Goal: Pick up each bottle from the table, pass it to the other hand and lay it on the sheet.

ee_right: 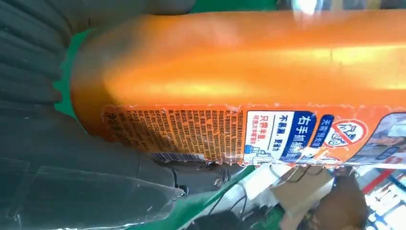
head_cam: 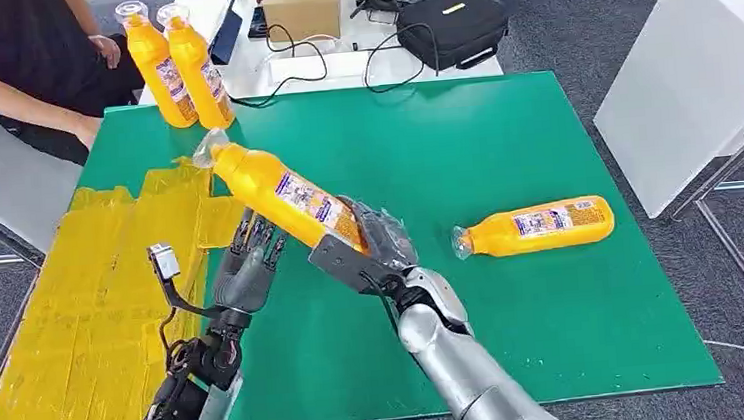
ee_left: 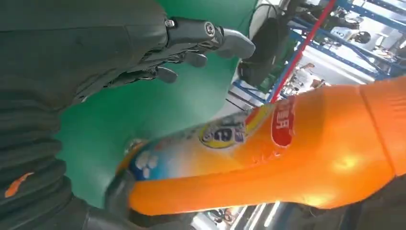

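One bottle (head_cam: 282, 197) in right hand (head_cam: 375, 240) fingers (head_cam: 387, 231); left hand (head_cam: 249, 267) fingers spread, empty, beside.

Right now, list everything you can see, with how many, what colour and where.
held bottle: one, orange, tilted above the table, base in the right hand
lying bottle: one, orange, on its side on the table's right part
standing bottles: two, orange, upright at the table's far left corner
table: one, green
sheet: one, yellow, over the table's left edge
box: one, brown, on the white desk behind
bag: one, black, on that desk, with black cables beside it
person: one, dark top, seated at far left
left hand: open, fingers spread beside the held bottle
right hand: grips the held bottle
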